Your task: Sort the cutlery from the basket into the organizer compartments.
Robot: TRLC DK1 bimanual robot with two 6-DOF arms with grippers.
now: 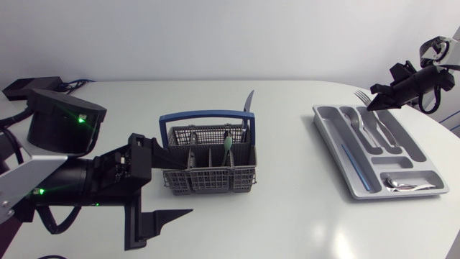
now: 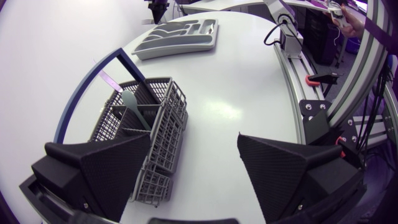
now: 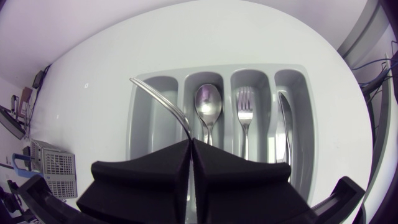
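A grey wire basket (image 1: 208,167) with a blue handle stands mid-table, holding an upright knife (image 1: 248,109) and a green-handled utensil (image 1: 227,147). My left gripper (image 1: 183,183) is open at the basket's near-left end. In the left wrist view the basket (image 2: 152,127) lies against one finger (image 2: 99,171), with the green utensil (image 2: 130,102) and knife (image 2: 109,81) ahead. My right gripper (image 1: 377,101) is shut on a fork (image 1: 361,95) above the far end of the grey organizer (image 1: 327,137). In the right wrist view the fork (image 3: 158,99) hangs over the organizer's (image 3: 217,68) outer long compartment.
The organizer's neighbouring compartments hold a spoon (image 3: 208,106), a fork (image 3: 244,106) and a knife (image 3: 283,118). Another spoon (image 1: 402,184) lies in the crosswise compartment at the near end. Bare white table lies between basket and organizer.
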